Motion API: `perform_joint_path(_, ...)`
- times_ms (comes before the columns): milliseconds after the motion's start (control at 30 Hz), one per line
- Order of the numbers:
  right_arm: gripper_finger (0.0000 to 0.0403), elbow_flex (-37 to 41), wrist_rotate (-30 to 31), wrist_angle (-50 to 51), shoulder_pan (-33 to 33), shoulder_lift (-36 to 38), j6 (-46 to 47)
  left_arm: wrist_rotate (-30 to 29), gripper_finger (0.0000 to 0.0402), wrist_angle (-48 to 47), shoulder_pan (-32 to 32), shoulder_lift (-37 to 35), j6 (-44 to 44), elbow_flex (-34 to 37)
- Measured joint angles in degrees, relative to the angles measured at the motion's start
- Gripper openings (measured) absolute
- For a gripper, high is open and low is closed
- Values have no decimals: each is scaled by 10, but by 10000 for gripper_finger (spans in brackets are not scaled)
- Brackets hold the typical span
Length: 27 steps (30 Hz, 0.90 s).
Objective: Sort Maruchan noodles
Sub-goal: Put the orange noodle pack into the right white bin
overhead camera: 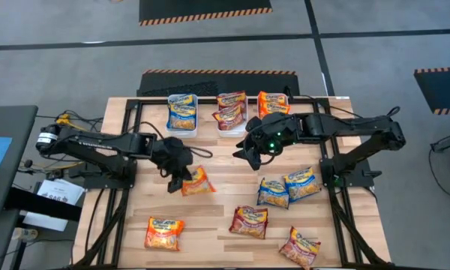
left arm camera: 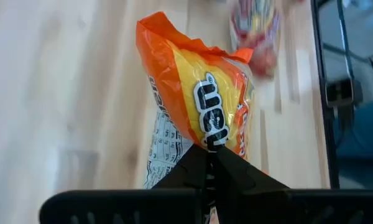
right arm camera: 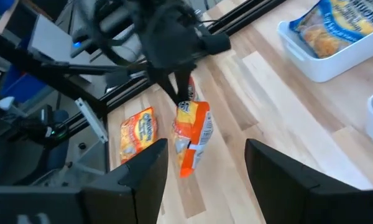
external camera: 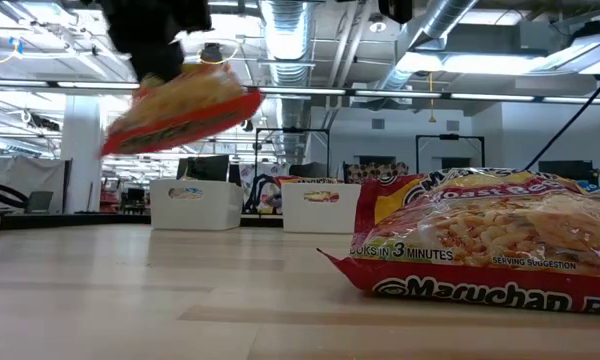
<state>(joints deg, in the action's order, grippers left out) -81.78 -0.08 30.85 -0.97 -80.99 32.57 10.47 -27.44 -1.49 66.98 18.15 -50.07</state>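
My left gripper (overhead camera: pixel 181 178) is shut on an orange noodle packet (overhead camera: pixel 199 182), which hangs clear of the table left of centre (external camera: pixel 180 108). My right gripper (overhead camera: pixel 251 150) stands open higher up near the bins, with nothing between its fingers (right arm camera: pixel 205 168). Other noodle packets lie flat on the wood: an orange one (overhead camera: pixel 163 232), two maroon ones (overhead camera: pixel 249 221) (overhead camera: pixel 300 247) and two blue ones (overhead camera: pixel 273 193) (overhead camera: pixel 303 183). Three white bins at the far edge hold blue (overhead camera: pixel 182 112), maroon (overhead camera: pixel 231 111) and orange (overhead camera: pixel 274 103) packets. My left gripper pinches one end edge of the orange packet (left arm camera: pixel 209 138) between its two shut fingers. The fingers slant down from the table's left side. The packet hangs tilted beyond and below the fingertips (right arm camera: pixel 193 134), lifted clear of the table.
The bins stand in a row along the far edge. The loose packets lie at the near and right parts of the table; one maroon packet (external camera: pixel 490 250) lies close to the low camera. Black frame rails (overhead camera: pixel 127 150) run along both sides.
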Motion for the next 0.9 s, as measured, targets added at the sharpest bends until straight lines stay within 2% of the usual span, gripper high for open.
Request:
perform_joint_path(400,240,0,0,-11,44,0,7,-63,0,0,62,0,-84,-85)
perform_joint_path(567,240,0,0,-65,62,-1,-24,-69,0,6,84,2,-108,-105)
perform_joint_path(900,240,-1,-5,-142,106,-48,-73,-71,0,33,121,21,-126,-122)
